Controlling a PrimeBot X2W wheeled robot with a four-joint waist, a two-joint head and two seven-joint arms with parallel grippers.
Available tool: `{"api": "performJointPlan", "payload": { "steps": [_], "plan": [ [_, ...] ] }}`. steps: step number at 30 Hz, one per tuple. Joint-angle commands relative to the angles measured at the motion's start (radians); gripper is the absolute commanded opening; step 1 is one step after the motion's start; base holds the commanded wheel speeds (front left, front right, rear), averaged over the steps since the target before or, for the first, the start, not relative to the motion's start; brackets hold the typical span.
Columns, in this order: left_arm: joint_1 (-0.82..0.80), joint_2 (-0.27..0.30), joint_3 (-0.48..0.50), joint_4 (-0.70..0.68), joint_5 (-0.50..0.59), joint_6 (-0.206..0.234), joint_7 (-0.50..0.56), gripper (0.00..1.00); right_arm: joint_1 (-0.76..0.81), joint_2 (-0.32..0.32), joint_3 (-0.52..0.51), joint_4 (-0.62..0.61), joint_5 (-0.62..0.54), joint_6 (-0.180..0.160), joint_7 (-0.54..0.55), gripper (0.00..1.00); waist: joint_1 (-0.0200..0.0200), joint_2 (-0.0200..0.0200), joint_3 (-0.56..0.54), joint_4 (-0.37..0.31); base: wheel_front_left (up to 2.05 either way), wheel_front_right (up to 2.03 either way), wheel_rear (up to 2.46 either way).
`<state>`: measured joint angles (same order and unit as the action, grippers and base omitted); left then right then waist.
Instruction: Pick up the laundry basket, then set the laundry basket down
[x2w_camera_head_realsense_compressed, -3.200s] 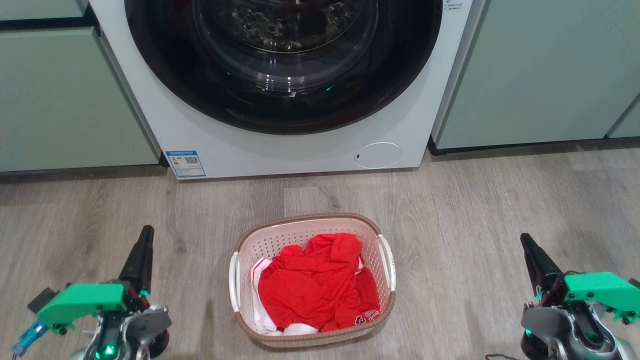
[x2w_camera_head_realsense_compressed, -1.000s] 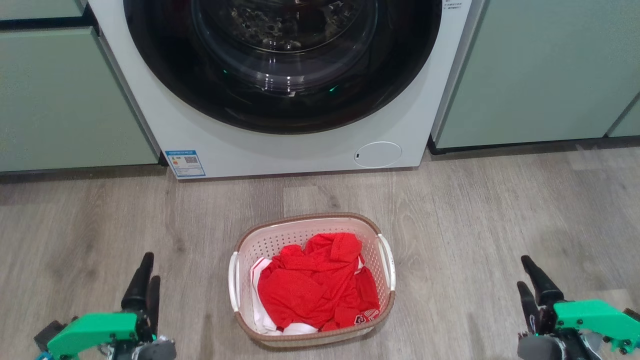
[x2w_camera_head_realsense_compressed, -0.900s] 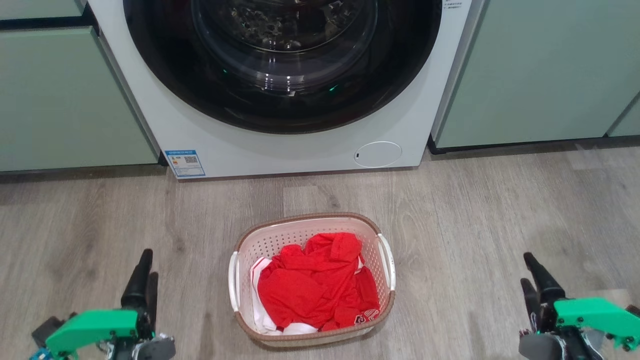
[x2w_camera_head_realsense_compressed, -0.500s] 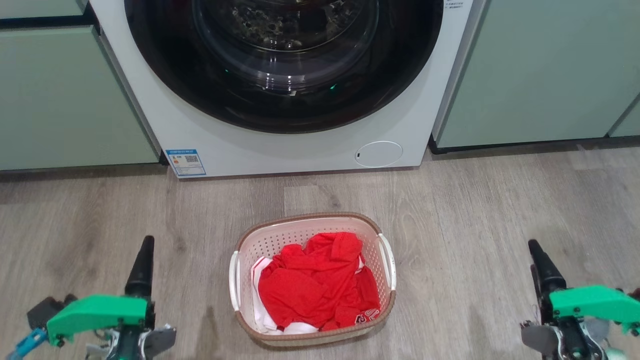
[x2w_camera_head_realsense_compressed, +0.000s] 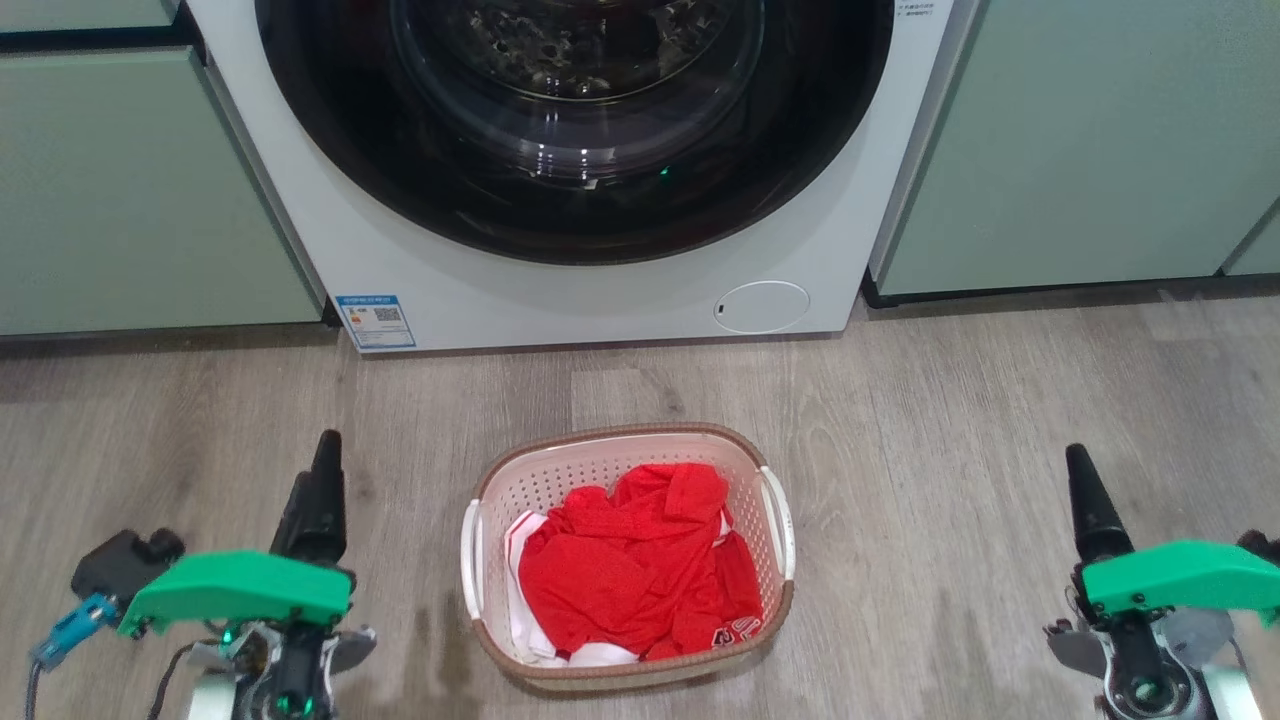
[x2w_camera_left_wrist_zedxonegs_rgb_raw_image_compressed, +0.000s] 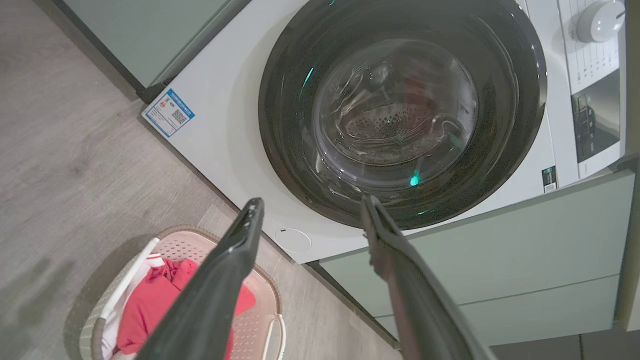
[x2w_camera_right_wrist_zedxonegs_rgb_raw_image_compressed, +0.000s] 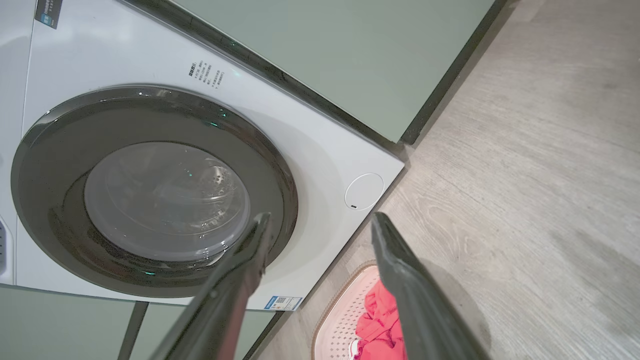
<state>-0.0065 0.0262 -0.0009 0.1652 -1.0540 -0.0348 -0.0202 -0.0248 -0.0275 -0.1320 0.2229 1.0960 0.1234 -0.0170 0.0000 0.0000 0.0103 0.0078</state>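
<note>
Presently left gripper (x2w_camera_left_wrist_zedxonegs_rgb_raw_image_compressed: 311, 202) and right gripper (x2w_camera_right_wrist_zedxonegs_rgb_raw_image_compressed: 321, 217) flank the laundry basket (x2w_camera_head_realsense_compressed: 610, 438), jaws wide apart, empty.

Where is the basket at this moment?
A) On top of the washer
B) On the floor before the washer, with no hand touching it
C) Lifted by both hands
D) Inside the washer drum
B: the basket stands on the floor before the washer, and the left hand and right hand are open, well apart from it on either side.
</note>
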Motion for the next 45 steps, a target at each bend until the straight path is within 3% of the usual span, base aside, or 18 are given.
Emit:
{"api": "performJointPlan", "payload": {
  "steps": [1,12,28,41,45],
  "plan": [
    [-0.063,0.012,0.005,-0.048,0.031,0.004,-0.010,1.00,-0.054,-0.013,0.007,-0.045,-0.028,0.003,-0.014,1.00,0.0000,0.0000,0.000,0.000,0.00,0.00,0.00],
    [-0.081,0.051,-0.094,-0.084,0.219,0.086,-0.045,1.00,-0.066,-0.014,0.042,-0.097,-0.267,0.003,-0.049,1.00,0.0000,0.0000,0.001,-0.003,0.00,0.00,0.00],
    [-0.109,0.120,-0.274,0.027,0.428,0.146,-0.092,1.00,-0.077,-0.024,0.130,-0.054,-0.526,0.004,-0.096,1.00,0.0000,0.0000,-0.009,-0.012,0.00,0.00,0.00],
    [-0.129,0.108,-0.348,0.181,0.469,0.070,-0.127,1.00,-0.093,-0.048,0.204,0.017,-0.675,0.005,-0.131,1.00,0.0000,0.0000,-0.024,-0.016,0.00,0.00,0.00],
    [-0.146,0.097,-0.357,0.224,0.500,0.075,-0.139,1.00,-0.099,-0.048,0.224,0.035,-0.693,0.005,-0.140,1.00,0.0000,0.0000,-0.027,-0.016,0.00,0.00,0.00]
  ]
}}
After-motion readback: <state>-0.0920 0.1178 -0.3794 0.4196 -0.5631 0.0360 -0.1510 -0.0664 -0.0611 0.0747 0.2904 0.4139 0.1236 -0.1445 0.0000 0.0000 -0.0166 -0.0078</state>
